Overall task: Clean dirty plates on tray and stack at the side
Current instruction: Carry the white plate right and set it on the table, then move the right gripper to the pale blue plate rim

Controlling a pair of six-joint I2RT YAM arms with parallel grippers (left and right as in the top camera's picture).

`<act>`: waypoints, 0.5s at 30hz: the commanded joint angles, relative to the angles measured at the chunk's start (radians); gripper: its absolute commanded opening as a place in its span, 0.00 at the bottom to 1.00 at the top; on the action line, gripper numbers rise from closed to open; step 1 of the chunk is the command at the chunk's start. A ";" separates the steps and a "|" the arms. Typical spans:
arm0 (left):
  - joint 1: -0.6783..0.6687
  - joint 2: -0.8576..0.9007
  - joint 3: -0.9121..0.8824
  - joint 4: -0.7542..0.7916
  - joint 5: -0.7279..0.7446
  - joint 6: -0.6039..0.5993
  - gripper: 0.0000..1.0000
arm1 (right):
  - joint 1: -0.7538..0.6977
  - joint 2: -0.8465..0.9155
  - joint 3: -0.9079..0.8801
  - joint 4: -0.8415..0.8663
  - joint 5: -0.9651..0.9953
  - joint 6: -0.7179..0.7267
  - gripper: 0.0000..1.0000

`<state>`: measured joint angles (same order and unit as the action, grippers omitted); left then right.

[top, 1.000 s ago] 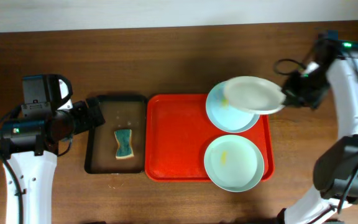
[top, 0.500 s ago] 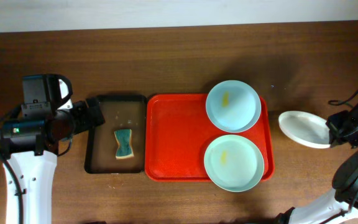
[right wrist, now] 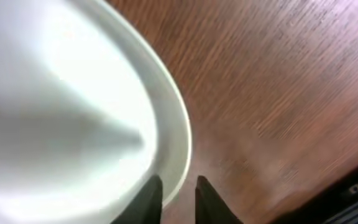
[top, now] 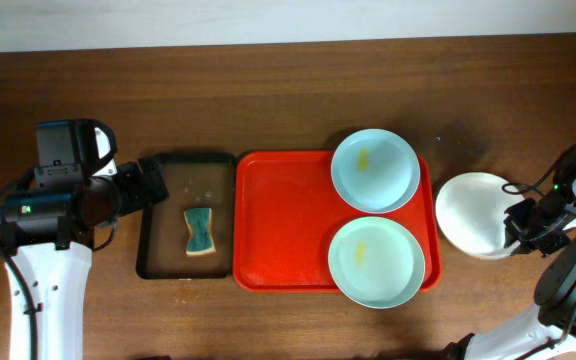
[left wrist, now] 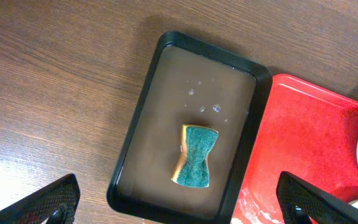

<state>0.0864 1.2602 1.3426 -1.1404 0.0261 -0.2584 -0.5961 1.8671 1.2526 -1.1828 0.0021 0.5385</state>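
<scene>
Two pale blue-green plates lie on the right half of the red tray (top: 283, 220): the far plate (top: 374, 170) carries a yellow smear, the near plate (top: 376, 262) a faint one. A third, white plate (top: 473, 225) lies flat on the table right of the tray. My right gripper (top: 518, 228) is at that plate's right edge. In the right wrist view the plate (right wrist: 73, 112) fills the left side, and my right gripper (right wrist: 178, 182) straddles its rim, jaws slightly parted. My left gripper (top: 153, 185) hangs wide open and empty above the black tray, as the left wrist view (left wrist: 178, 186) shows.
A black tray (top: 158, 260) holding a few drops of water sits left of the red tray, with a green-and-yellow sponge (top: 199, 231) lying in it. The left wrist view shows the sponge (left wrist: 196, 155), the black tray's rim (left wrist: 135, 118) and the red tray's left end (left wrist: 303, 137).
My right gripper carried the white plate from above the tray's far right corner out to the table on the right, laid it flat, and its jaws have loosened. The left arm has not moved.
</scene>
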 commanded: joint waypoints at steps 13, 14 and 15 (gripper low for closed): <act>0.002 0.000 0.002 0.002 0.004 -0.010 0.99 | 0.265 -0.291 0.003 -0.238 -0.305 -0.438 0.44; 0.002 0.000 0.002 0.002 0.004 -0.010 0.99 | 0.291 -0.290 -0.005 -0.247 -0.305 -0.438 0.45; 0.002 0.000 0.002 0.002 0.004 -0.010 0.99 | 0.319 -0.290 -0.022 -0.245 -0.305 -0.438 0.45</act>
<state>0.0864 1.2602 1.3426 -1.1404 0.0261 -0.2584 -0.3473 1.5829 1.2533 -1.4231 -0.2947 0.1162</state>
